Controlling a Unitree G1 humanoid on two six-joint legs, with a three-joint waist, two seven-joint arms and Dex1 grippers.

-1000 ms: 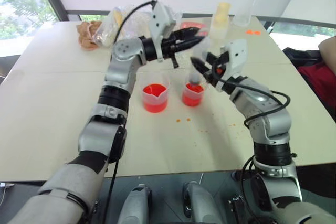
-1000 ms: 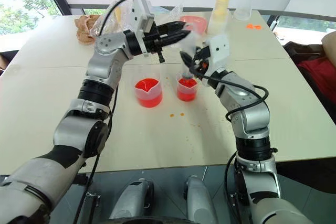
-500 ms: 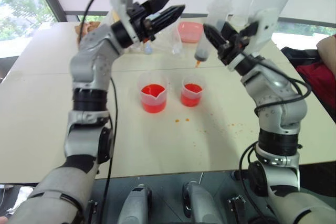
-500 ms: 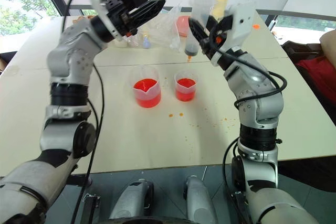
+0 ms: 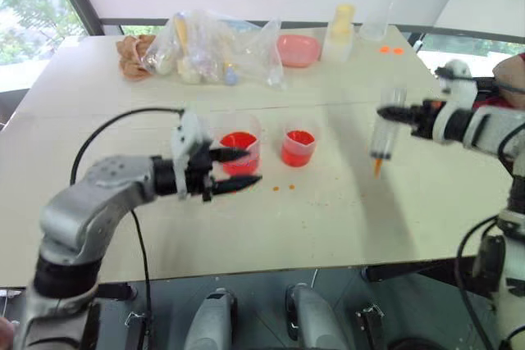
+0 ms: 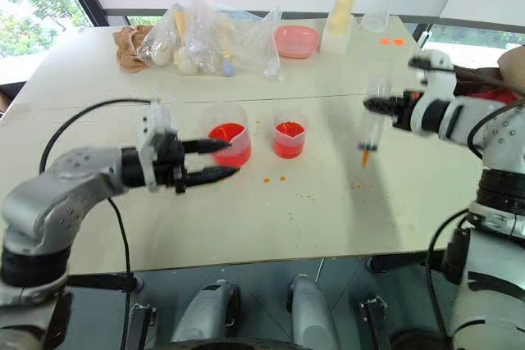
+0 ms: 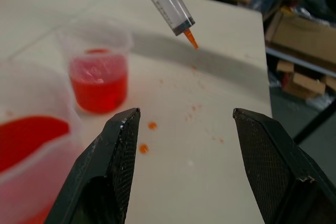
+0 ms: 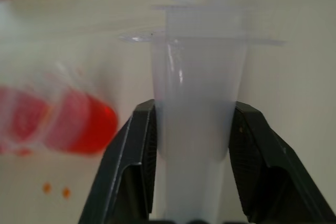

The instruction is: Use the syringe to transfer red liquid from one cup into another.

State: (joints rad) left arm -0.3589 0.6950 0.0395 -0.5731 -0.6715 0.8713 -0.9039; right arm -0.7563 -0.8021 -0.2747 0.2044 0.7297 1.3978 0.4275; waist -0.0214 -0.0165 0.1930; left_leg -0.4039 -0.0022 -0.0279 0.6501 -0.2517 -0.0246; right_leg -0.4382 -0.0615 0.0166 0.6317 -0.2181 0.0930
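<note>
My right gripper [image 5: 404,117] is shut on the syringe [image 5: 382,140], a clear barrel hanging tip-down over bare table right of both cups, its orange tip [image 5: 377,168] above the surface. In the right wrist view the barrel [image 8: 199,108] sits clamped between both fingers. The wider cup with a spout [image 5: 240,152] and the smaller cup [image 5: 298,147] stand side by side mid-table, both holding red liquid [image 6: 289,143]. My left gripper [image 5: 235,168] is open, level, with nothing between its fingers, right in front of the wider cup. The left wrist view shows the syringe [image 7: 169,3] beyond the smaller cup [image 7: 100,72].
Clear plastic bags [image 5: 213,43] of small items, a pink bowl [image 5: 297,49], a pale bottle [image 5: 340,29] and a brown lump [image 5: 135,51] line the far edge. Orange drops [image 5: 284,188] dot the table before the cups. A person's arm [image 5: 513,67] shows at the right edge.
Both arms came down from high over the cups. The right gripper swung right with the syringe, away from the smaller cup. The left gripper opened and dropped back to the wider cup's near side.
</note>
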